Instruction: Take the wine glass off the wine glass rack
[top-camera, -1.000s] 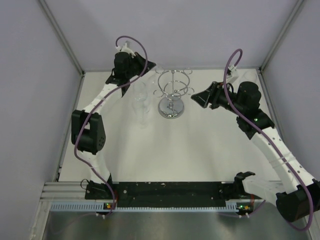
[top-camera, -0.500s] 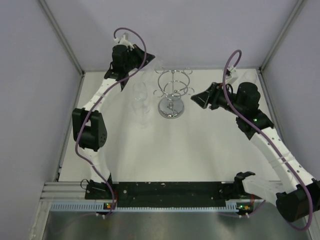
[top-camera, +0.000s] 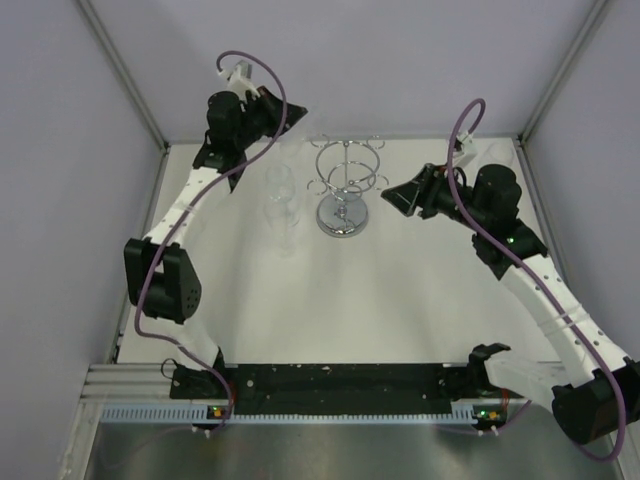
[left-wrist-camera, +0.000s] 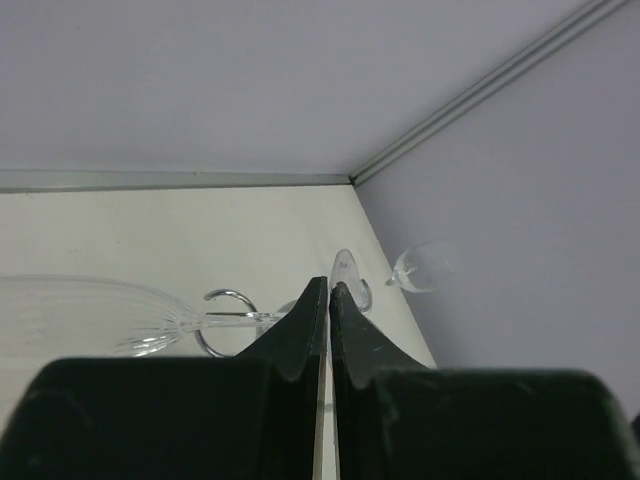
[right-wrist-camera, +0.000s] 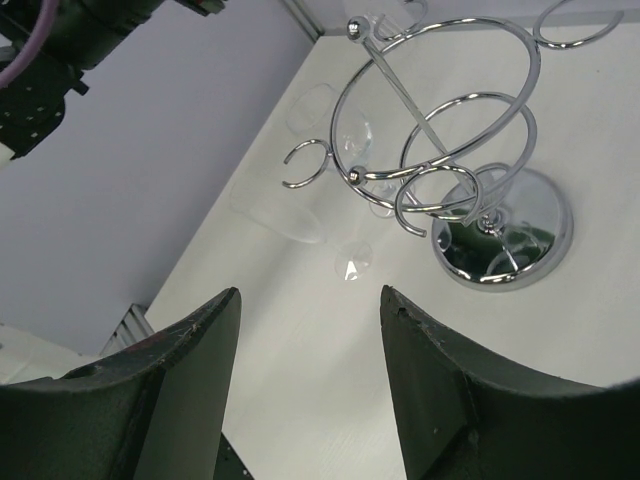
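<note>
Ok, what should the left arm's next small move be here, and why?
Probably lower the wine glass until its foot rests on the wire loop of the wine glass rack, then let go. The left pincer looks shut on the glass's foot, and the stem seems to cross that loop, so the rack could take its weight.

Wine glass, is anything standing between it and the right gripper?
Yes. In the top view the wine glass rack stands directly between the open right gripper and the wine glass, which is on the rack's other side.
</note>
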